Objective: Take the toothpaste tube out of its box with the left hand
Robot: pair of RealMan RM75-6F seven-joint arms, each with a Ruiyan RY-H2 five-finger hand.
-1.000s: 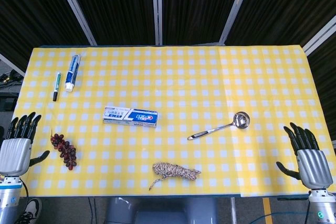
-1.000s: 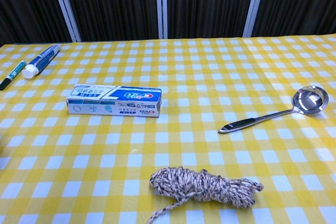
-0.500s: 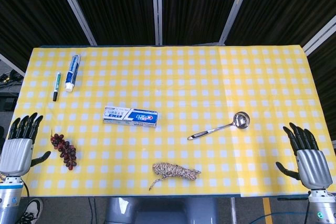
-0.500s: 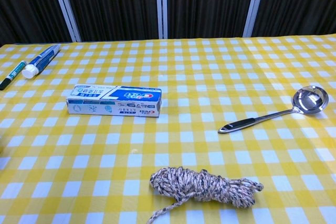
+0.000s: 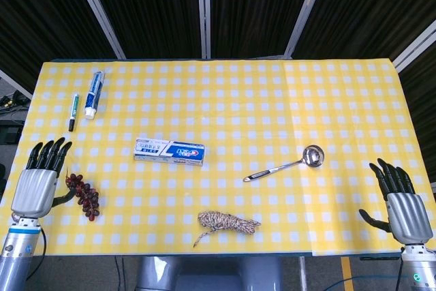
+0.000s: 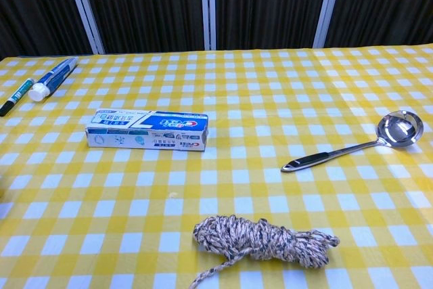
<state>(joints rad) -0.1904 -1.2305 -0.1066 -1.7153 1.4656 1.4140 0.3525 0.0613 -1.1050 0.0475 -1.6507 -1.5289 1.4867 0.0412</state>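
A white and blue toothpaste box [image 5: 169,150] [image 6: 146,130] lies flat, left of the table's middle, its ends closed. A blue and white toothpaste tube [image 5: 94,93] [image 6: 52,78] lies apart from it at the far left. My left hand [image 5: 37,180] hovers at the table's left edge, open with fingers spread, well left of the box and holding nothing. At the front right corner my right hand [image 5: 402,206] is open too, fingers pointing level towards the table's far side. Neither hand shows in the chest view.
A green marker [image 5: 72,112] lies beside the tube. A bunch of dark grapes [image 5: 84,195] sits next to my left hand. A coil of rope [image 5: 225,223] [image 6: 260,240] lies near the front edge. A metal ladle [image 5: 286,163] [image 6: 358,142] lies right of centre.
My left hand has moved right and slightly forward, over the table's left edge and nearer the grapes. The right hand and all objects have stayed put.
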